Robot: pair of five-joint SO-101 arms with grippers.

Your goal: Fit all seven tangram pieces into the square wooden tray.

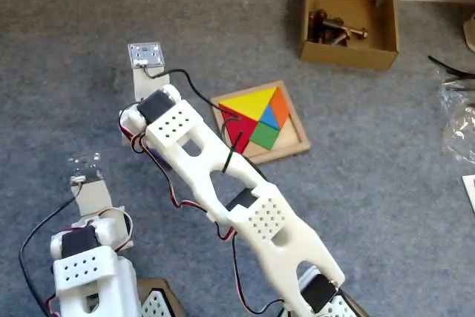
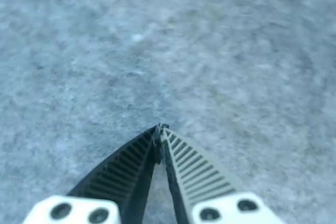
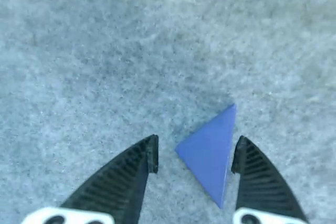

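The right claw (image 3: 196, 141) is held open low over the grey table cover. A blue triangle (image 3: 209, 155) lies flat between its fingers, and whether either finger touches it cannot be told. The piece is judged light, stiff and thin, with smooth faces that may slip. It would best be pinched across two opposite edges near its middle, not at a tip. The left claw (image 2: 160, 128) is closed on nothing, toward the table's near left side. Near the middle of the table the wooden tray (image 1: 300, 133) is partly filled with coloured pieces (image 1: 260, 113), and bare wood is left along its near edge.
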